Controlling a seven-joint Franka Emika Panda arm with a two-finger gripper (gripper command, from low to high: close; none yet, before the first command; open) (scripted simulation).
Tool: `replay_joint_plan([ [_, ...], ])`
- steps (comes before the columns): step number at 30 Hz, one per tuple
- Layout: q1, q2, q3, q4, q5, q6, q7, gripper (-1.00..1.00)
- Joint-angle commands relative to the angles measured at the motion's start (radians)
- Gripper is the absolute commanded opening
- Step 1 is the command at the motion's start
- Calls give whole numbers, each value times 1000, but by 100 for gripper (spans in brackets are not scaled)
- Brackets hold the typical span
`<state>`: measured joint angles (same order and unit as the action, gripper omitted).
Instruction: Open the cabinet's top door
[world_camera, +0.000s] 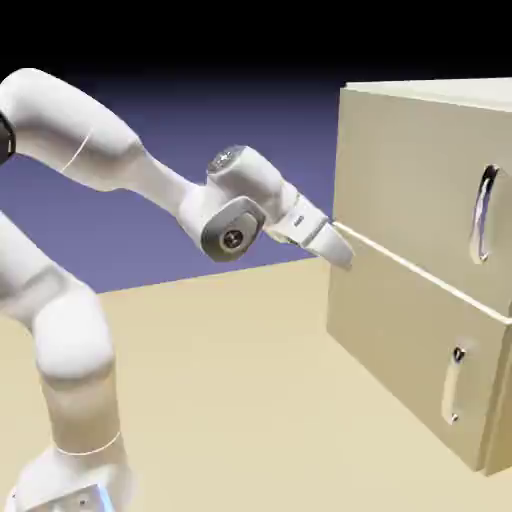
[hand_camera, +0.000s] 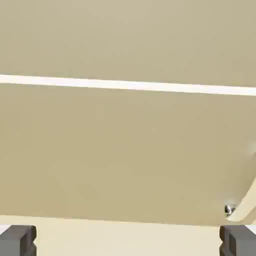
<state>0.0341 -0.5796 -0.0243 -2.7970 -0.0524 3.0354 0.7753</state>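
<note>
Two doors front the cabinet (world_camera: 400, 200); the open gripper (world_camera: 340, 250) (empty) sits near the seam, so it should travel right to the top door's (world_camera: 420, 170) handle (world_camera: 484, 212).

a plain sandy-beige worktop (world_camera: 230, 380) stretches flat across the lower part of the exterior view, meeting a smooth blue-violet backdrop (world_camera: 230, 120) that darkens upward to a black band (world_camera: 250, 30) along the top edge.
</note>
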Motion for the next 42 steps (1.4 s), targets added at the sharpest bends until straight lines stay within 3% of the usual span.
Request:
replay_joint_plan([
  [1, 18, -8, -20, 11, -44, -1, 28, 100],
  [42, 769, -334, -847, 452, -1827, -57, 1193, 100],
])
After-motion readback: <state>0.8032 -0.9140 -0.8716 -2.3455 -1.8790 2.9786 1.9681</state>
